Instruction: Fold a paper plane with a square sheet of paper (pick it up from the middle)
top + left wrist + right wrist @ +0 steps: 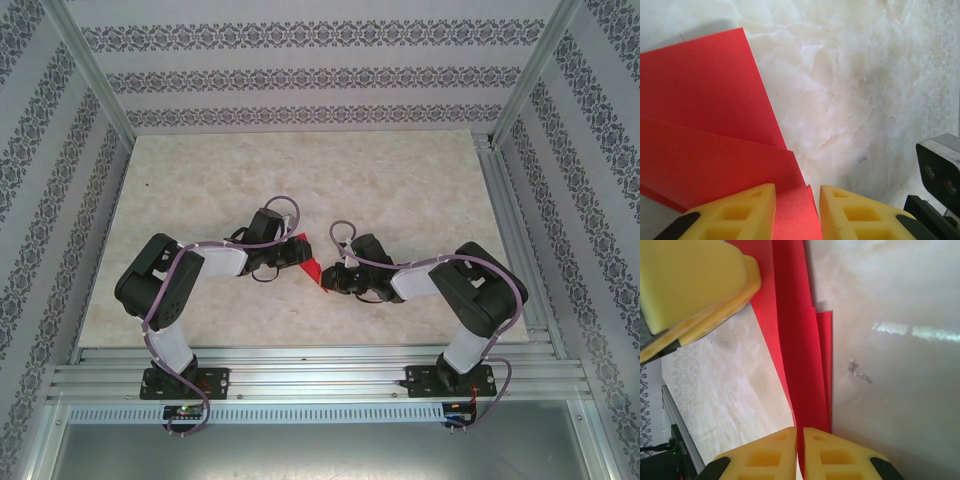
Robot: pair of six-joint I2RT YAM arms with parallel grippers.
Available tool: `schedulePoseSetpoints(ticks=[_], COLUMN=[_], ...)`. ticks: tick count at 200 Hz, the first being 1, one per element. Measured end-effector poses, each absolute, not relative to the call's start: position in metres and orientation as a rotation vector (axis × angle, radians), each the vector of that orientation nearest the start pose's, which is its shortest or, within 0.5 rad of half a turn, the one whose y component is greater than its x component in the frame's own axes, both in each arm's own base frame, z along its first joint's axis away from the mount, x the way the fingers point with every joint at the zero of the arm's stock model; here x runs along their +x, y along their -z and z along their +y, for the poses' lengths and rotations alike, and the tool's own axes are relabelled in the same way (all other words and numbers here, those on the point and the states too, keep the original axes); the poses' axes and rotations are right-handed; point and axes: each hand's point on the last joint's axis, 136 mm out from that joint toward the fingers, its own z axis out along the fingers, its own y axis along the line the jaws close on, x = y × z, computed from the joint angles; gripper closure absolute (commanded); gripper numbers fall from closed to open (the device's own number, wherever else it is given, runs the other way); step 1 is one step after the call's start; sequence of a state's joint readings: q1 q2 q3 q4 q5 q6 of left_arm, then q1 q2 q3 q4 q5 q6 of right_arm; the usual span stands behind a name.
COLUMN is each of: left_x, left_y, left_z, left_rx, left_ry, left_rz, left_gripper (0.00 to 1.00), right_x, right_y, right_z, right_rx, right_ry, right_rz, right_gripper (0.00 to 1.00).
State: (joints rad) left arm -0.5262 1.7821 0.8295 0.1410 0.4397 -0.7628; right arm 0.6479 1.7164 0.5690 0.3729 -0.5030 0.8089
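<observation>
Two arms rise from the aluminium rail [320, 372] at the near edge of the marble-patterned table [400, 180]. The left arm [165, 295] and the right arm [470, 300] both bend inward, so their wrists meet near the middle of the table.

Between them we see the red sheet of paper [312, 265], partly folded and low over the table's near middle. The right gripper [335, 278] is at its near right end and the left gripper [285, 255] at its far left end.

In the right wrist view, the right gripper [800, 429] is clenched: its yellow fingers [765, 455] are pressed almost together on a narrow folded edge of the sheet [797, 340]. The sheet runs away from them in overlapping layers. One yellow finger of the left gripper [695, 285] sits just beside the sheet's far end.

In the left wrist view, the left gripper [797, 189] is released. Its fingers [850, 215] stand apart, and a corner of the sheet [710, 125] reaches into the gap. Two layers and a diagonal crease show there, spreading to the left over the pale table [865, 100].

Beyond the arms, the far half of the table runs back to the patterned walls [300, 80].
</observation>
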Motion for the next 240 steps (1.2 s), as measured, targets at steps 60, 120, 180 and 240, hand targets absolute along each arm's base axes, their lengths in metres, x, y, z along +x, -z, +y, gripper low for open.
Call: schedulePoseSetpoints(ticks=[60,120,180,240], left_x=[0.330,0.329,0.329,0.331], left_y=[-0.040,-0.031,-0.029,-0.028], left_z=[-0.276,-0.275,-0.275,-0.277], left_rx=[-0.076,-0.081,-0.074,-0.057], left_ry=[1.078,1.064,1.059,1.058], left_rz=[2.589,2.609,2.614,2.614], left_gripper=[0.69,0.70,0.70,0.70], right_x=[0.247,0.247,0.247,0.247], right_y=[-0.017,-0.016,-0.015,-0.015], right_z=[0.291,0.291,0.291,0.292], right_rx=[-0.069,-0.068,-0.062,-0.065], right_ry=[-1.224,-1.226,-1.227,-1.235], right_rz=[2.619,2.620,2.623,2.623], right_gripper=[0.93,0.96,0.96,0.96])
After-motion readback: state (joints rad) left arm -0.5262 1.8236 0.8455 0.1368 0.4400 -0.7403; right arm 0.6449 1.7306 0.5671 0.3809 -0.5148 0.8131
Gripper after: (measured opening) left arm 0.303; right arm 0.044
